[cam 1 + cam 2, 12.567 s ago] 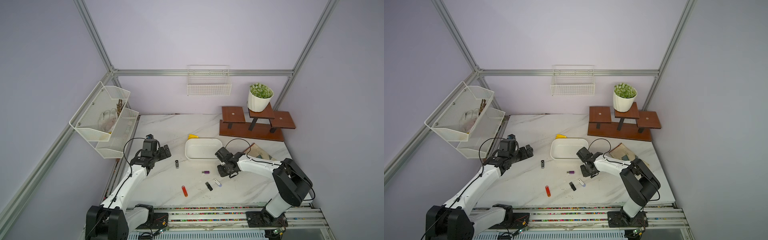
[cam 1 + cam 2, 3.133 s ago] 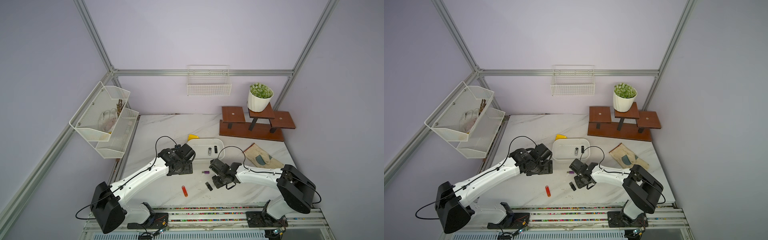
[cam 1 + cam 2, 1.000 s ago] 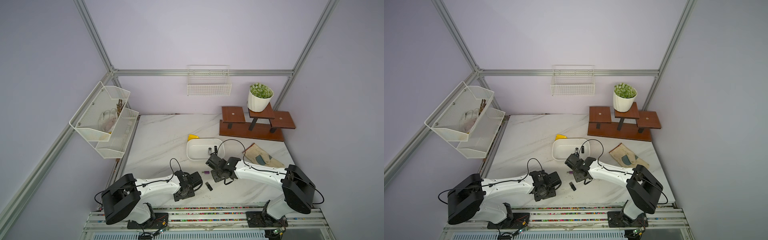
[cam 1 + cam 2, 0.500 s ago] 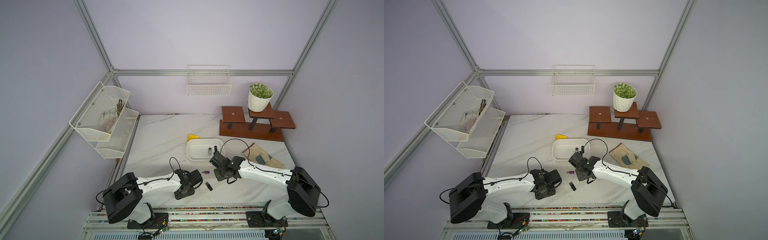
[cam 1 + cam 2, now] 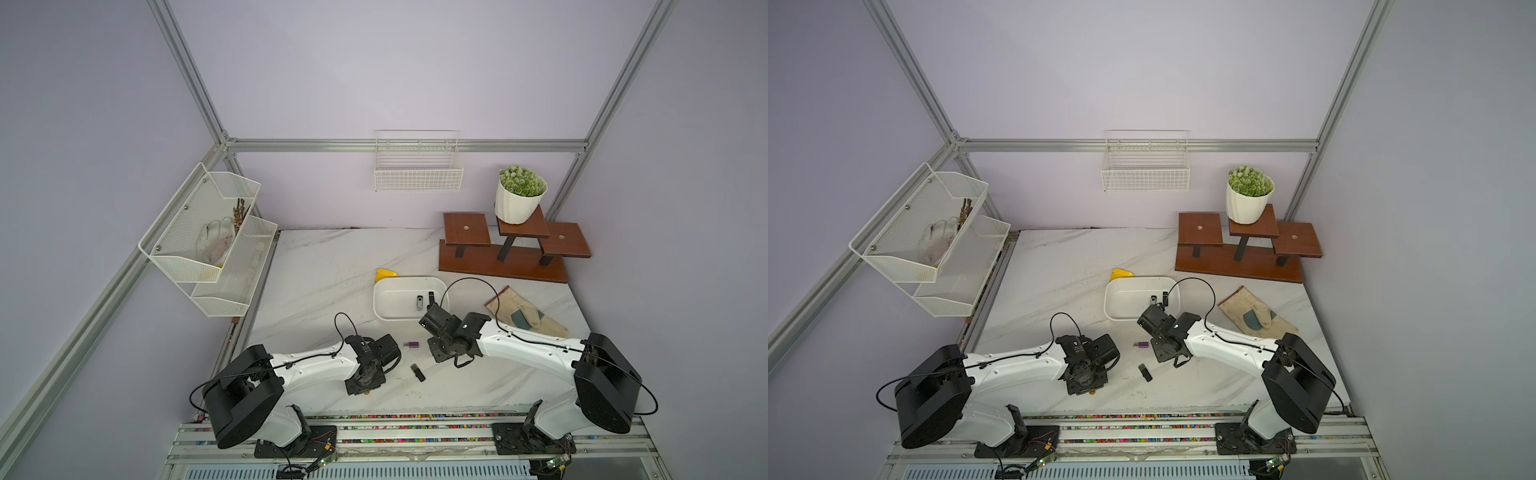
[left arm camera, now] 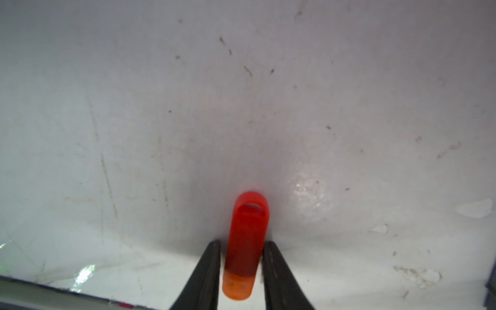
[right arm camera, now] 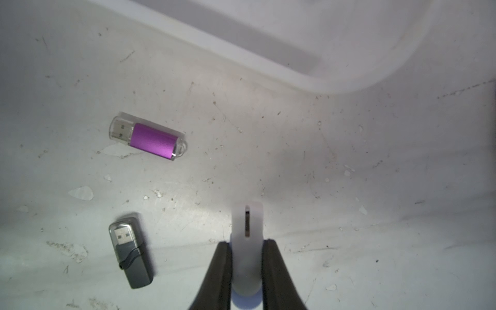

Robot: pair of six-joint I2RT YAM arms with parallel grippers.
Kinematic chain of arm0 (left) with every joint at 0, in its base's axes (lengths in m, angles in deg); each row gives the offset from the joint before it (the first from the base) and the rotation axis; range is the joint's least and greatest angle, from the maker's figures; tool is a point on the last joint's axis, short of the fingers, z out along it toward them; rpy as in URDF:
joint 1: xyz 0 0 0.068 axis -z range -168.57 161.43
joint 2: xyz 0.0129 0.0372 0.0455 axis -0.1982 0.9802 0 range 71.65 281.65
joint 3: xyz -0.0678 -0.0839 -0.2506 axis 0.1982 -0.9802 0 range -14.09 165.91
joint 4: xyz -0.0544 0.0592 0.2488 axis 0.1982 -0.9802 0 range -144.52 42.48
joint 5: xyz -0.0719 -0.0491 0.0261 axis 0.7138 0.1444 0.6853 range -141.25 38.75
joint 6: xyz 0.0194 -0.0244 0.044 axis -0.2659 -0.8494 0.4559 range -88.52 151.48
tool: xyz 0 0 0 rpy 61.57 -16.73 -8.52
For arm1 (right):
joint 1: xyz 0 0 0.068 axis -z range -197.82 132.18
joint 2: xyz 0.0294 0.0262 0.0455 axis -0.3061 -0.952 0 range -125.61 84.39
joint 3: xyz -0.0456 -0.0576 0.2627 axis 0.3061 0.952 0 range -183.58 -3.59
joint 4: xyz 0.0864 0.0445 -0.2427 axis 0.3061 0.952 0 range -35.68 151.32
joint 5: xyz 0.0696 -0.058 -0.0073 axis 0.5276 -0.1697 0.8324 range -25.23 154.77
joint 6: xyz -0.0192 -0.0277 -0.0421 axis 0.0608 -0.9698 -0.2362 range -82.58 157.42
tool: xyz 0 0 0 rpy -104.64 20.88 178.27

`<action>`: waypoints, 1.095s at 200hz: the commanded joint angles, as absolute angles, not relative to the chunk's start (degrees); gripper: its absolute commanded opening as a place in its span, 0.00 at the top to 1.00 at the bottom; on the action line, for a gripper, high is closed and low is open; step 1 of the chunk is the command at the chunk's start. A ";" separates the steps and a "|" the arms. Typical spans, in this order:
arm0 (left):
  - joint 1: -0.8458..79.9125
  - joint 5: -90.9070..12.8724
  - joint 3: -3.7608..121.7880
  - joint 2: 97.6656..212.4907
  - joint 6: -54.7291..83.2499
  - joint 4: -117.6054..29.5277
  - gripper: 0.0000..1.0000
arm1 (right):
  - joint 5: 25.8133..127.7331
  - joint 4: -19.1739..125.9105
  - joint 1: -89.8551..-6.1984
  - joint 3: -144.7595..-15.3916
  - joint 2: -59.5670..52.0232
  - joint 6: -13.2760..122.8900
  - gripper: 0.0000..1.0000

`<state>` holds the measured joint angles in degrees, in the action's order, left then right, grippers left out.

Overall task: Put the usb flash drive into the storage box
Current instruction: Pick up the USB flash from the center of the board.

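Note:
The storage box [image 5: 395, 309] is a shallow white tub at mid-table, and two flash drives [image 5: 419, 302] lie inside it. My right gripper [image 7: 247, 243] is shut on a white usb flash drive [image 7: 247, 222], held just above the table by the box's near corner [image 7: 335, 83]. My left gripper [image 6: 242, 243] points down at the front of the table. Its fingers stand close on either side of a red flash drive [image 6: 248, 236] that lies flat, with a thin gap still showing. A purple drive [image 5: 411, 344] and a dark grey drive [image 5: 417, 372] lie between the two arms.
A work glove [image 5: 523, 316] lies right of the box and a yellow scrap [image 5: 385, 273] sits behind it. A wooden stand [image 5: 505, 266] with a potted plant [image 5: 519, 199] fills the back right. A mesh rack [image 5: 208, 245] hangs on the left wall and a wire basket [image 5: 417, 166] on the back wall.
The left jaws have narrowed around the red drive. The right gripper, still holding the white drive, has shifted slightly to the right near the box.

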<state>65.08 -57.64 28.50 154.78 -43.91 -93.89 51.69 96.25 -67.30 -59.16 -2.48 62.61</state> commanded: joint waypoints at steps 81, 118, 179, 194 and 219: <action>63.31 -56.96 30.96 161.24 -36.38 -91.49 1.00 | 51.17 98.15 -66.78 -62.35 0.65 62.38 1.00; 62.53 -58.84 39.10 158.48 -31.75 -101.28 1.00 | 50.96 98.35 -65.95 -64.58 0.85 62.30 1.00; 53.64 -58.98 59.91 158.58 -17.60 -117.02 1.00 | 50.35 100.10 -61.69 -69.86 1.40 62.71 1.00; 51.63 -58.61 63.88 160.63 -14.28 -116.83 1.00 | 50.95 100.52 -59.95 -71.21 1.82 62.52 1.00; 48.89 -57.62 72.55 167.34 -8.24 -117.27 1.00 | 51.30 101.21 -57.34 -73.38 1.58 61.75 1.00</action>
<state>51.07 -57.90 65.59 161.62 -17.23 -114.46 51.63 99.49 -59.56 -70.96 0.28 62.57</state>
